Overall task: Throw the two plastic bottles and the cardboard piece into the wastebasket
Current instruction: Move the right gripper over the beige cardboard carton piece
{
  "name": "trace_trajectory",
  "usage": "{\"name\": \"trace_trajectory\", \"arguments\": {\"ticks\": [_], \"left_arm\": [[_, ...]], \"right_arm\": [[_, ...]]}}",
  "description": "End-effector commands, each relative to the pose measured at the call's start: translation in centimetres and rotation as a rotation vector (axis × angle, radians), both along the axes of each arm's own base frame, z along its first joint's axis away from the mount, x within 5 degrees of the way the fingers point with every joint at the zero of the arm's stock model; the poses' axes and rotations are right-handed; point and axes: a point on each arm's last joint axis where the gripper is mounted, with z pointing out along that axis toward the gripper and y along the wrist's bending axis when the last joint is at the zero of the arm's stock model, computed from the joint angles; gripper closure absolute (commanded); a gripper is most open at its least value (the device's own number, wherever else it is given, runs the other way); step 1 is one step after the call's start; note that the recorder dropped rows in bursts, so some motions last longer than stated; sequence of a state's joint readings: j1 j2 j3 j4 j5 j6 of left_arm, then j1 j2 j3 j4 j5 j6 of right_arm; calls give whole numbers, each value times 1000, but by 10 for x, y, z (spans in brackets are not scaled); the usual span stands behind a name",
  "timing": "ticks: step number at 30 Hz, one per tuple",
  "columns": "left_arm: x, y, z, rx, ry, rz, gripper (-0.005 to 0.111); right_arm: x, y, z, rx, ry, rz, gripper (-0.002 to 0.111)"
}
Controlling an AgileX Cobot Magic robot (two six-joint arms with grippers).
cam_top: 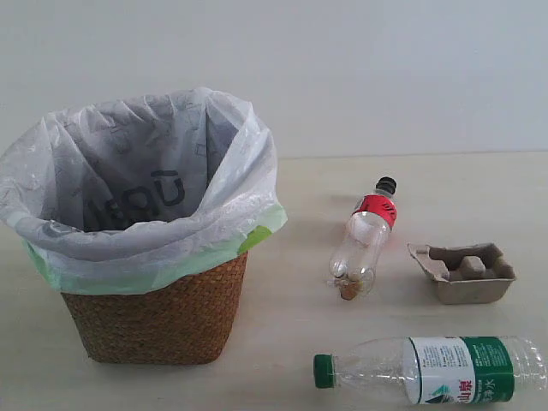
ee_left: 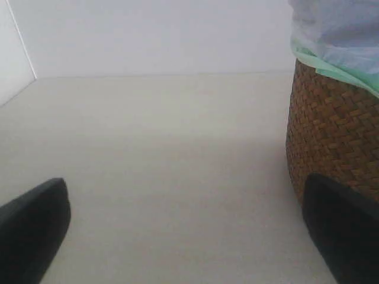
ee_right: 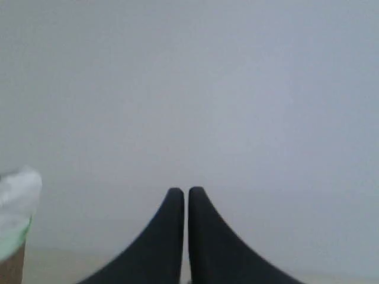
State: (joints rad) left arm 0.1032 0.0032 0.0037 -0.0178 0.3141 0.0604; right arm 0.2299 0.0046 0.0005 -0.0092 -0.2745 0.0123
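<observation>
The wicker wastebasket (cam_top: 158,317) with its white and pale green bag stands at the left of the exterior view. Right of it lies the smaller bottle (cam_top: 366,233) with black cap and red label. The cardboard piece (cam_top: 462,271) sits further right. The longer green-capped bottle (cam_top: 437,369) lies along the front edge. Neither arm shows in the exterior view. My left gripper (ee_left: 189,236) is open low over the bare table, the wastebasket (ee_left: 334,133) beside one finger. My right gripper (ee_right: 186,195) is shut on nothing, facing the wall, with the wastebasket's rim (ee_right: 15,236) at the picture's edge.
A pale wooden table (cam_top: 291,342) carries everything, with a plain white wall behind it. In the left wrist view a wall corner (ee_left: 21,47) meets the table.
</observation>
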Motion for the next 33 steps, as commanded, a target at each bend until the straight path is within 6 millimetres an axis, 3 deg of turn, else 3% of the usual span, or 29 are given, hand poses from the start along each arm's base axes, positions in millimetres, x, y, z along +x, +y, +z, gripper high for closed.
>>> {"name": "trace_trajectory", "arguments": {"ticks": [1,5,8,12,15,19,23,28,33], "left_arm": [[0,0,2,-7,-14,6,-1],[0,0,2,-7,-14,6,-1],[0,0,2,-7,-14,6,-1],[0,0,2,-7,-14,6,-1],[0,0,2,-7,-14,6,-1],[0,0,2,-7,-14,6,-1],[0,0,2,-7,-14,6,-1],[0,0,2,-7,-14,6,-1],[0,0,2,-7,-14,6,-1]], "right_arm": [[-12,-3,22,118,-250,33,108],[-21,-5,33,228,-388,90,108],[-21,-5,43,228,-343,91,108],[-29,-7,79,208,-236,80,105],[-39,-9,106,182,-220,65,84],[-37,-9,141,139,-90,47,32],[-22,-6,168,31,111,10,5],[14,2,184,-112,391,-12,3],[57,12,182,-26,657,-10,3]]}}
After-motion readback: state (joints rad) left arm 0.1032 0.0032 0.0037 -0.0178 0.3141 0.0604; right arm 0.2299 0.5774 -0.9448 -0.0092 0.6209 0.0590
